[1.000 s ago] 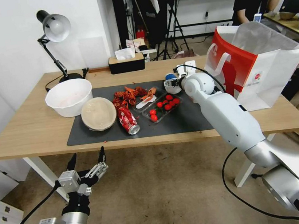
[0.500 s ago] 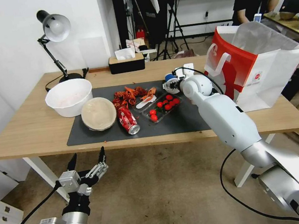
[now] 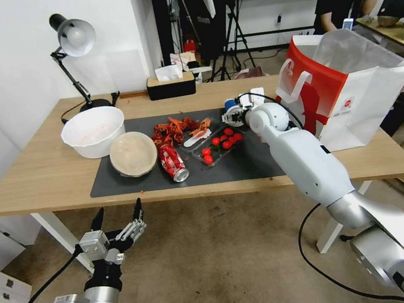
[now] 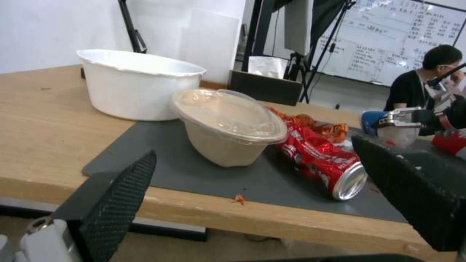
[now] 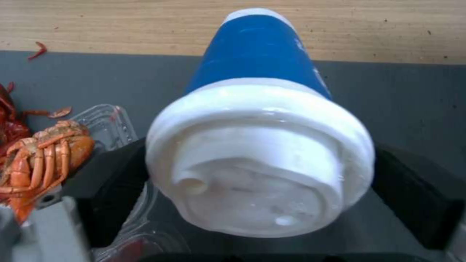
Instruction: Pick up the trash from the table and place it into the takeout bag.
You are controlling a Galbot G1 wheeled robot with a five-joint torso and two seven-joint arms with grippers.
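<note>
In front of the table, a little above the height of its top, the left gripper hangs idle with its fingers spread wide, holding nothing. On the grey mat, nearest the edge, the red can lies on its side, its open end toward the front, touching or just beside the beige bowl, which sits tilted under a clear lid. The big white bowl stands just behind that, off the mat's left corner. Right of the can is the tray of tomatoes, and behind it a heap of red crayfish shells. Farther back, the right arm reaches across the mat, and the right gripper has its two black fingers open on either side of the blue cup's white lid, not yet gripping it. The red-and-white bag stands open at the right end of the table, near that arm.
</note>
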